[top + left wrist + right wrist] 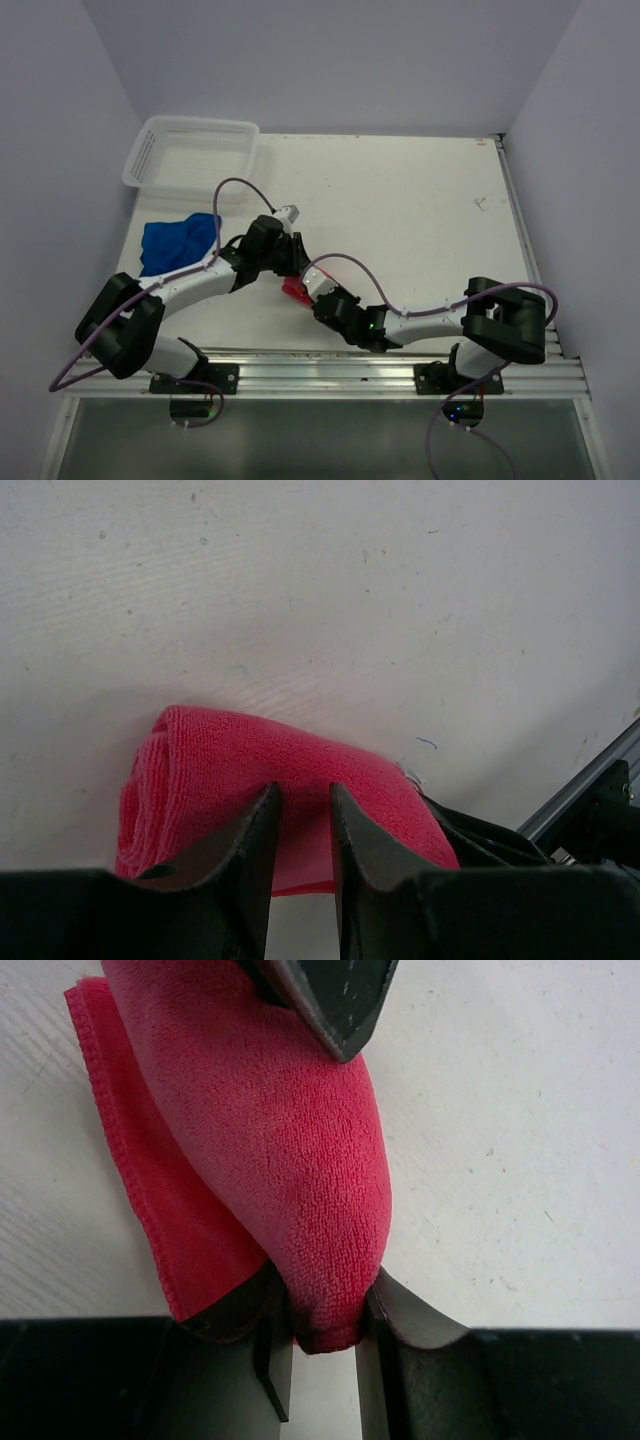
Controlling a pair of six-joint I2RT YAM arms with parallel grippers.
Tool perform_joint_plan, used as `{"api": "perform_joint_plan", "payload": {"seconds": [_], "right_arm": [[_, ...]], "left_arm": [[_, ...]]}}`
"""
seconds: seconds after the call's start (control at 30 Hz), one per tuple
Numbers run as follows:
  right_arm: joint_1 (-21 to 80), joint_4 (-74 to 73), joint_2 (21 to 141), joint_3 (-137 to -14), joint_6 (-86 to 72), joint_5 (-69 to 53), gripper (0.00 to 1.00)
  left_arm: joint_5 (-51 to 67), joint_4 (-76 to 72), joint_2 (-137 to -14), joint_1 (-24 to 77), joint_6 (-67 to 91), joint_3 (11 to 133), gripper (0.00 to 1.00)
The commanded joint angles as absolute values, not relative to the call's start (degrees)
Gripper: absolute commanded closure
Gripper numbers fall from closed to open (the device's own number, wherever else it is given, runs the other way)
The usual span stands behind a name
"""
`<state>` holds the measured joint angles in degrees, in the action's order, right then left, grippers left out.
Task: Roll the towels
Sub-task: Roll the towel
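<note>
A red towel (293,291), rolled into a thick roll, lies on the white table near the front middle. In the left wrist view the roll (230,755) lies across the frame, and my left gripper (302,788) has its narrowly spaced tips just above it. In the right wrist view my right gripper (325,1300) is shut on one end of the roll (280,1140), with a loose flap lying flat at the left. Both grippers (290,272) (310,292) meet at the towel. A crumpled blue towel (178,240) lies at the left.
A white mesh basket (150,135) stands at the back left corner, just behind the blue towel. Grey walls close in the table on three sides. An aluminium rail (330,375) runs along the front edge (590,780).
</note>
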<state>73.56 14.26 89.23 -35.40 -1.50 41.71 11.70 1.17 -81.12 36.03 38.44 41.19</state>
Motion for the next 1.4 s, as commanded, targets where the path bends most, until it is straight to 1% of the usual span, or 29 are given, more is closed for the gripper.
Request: {"api": "perform_joint_plan", "payload": {"seconds": [0.0, 0.1, 0.13, 0.2, 0.23, 0.27, 0.33, 0.43, 0.47, 0.5, 0.63, 0.67, 0.8, 0.83, 0.9, 1.03, 1.13, 1.37], "right_arm": [[73.8, 11.8, 88.5, -36.8, -1.9, 42.4, 0.71], [73.8, 9.9, 87.9, -37.4, -3.1, 41.3, 0.58], [73.8, 9.5, 87.7, -37.5, -3.4, 41.0, 0.51], [73.8, 8.4, 86.8, -37.7, -4.7, 39.0, 0.47], [73.8, 7.7, 86.5, -38.7, -5.4, 38.5, 0.42], [73.8, 4.3, 86.1, -39.5, -6.2, 37.5, 0.40], [73.8, 2.1, 84.4, -41.3, -8.1, 33.8, 0.37], [73.7, 0.6, 79.8, -41.4, -9.8, 28.5, 0.30], [73.2, 0.4, 78.3, -41.3, -10.3, 27.3, 0.26], [72.6, 0.4, 77.2, -41.1, -11.4, 25.8, 0.24], [66.6, 0.2, 72.9, -41.1, -15.5, 13.4, 0.24], [63.6, 0.2, 72.3, -41.1, -16.3, 8.4, 0.24], [58.2, 0.2, 72.3, -41.3, -20.6, 2.6, 0.25], [57.1, 0.2, 72.8, -41.7, -21.3, 1.5, 0.32], [54.8, 0.4, 74.5, -42.3, -22.5, -1.9, 0.35], [53.4, -1.5, 78.9, -44.6, -22.5, -3.1, 0.34], [52.0, -0.4, 82.1, -43.9, -23.1, -5.9, 0.33], [51.2, -0.4, 85.6, -40.7, -22.0, -0.1, 0.35]], "left_arm": [[11.0, -0.7, -79.4, 36.7, 39.5, 38.1, 0.70], [10.9, -1.8, -79.0, 36.7, 40.1, 35.3, 0.70], [10.7, -2.1, -78.6, 36.7, 40.2, 34.1, 0.70], [10.3, -2.3, -78.2, 36.7, 40.3, 33.5, 0.70], [10.2, -2.3, -78.2, 36.7, 40.3, 33.1, 0.70], [10.1, -2.4, -78.2, 36.7, 40.3, 33.0, 0.70], [9.8, -2.4, -78.4, 36.7, 40.2, 33.0, 0.70], [9.8, -2.5, -78.4, 36.7, 40.2, 32.9, 0.70], [9.9, -2.5, -78.5, 36.7, 40.2, 32.8, 0.70], [9.8, -2.6, -78.4, 36.7, 40.2, 32.7, 0.70], [9.9, -2.6, -78.4, 36.7, 40.2, 32.3, 0.70], [9.8, -2.7, -78.3, 36.7, 40.2, 32.3, 0.70], [9.9, -2.8, -78.2, 36.7, 40.2, 32.1, 0.70], [10.0, -3.0, -78.2, 36.7, 40.3, 31.7, 0.70], [10.0, -3.1, -77.9, 36.7, 40.4, 31.4, 0.70], [10.3, -3.5, -77.3, 36.8, 40.6, 30.3, 0.70], [10.4, -3.5, -77.3, 36.9, 40.7, 30.1, 0.70], [10.5, -4.0, -76.4, 37.4, 41.2, 29.1, 0.70]]}}
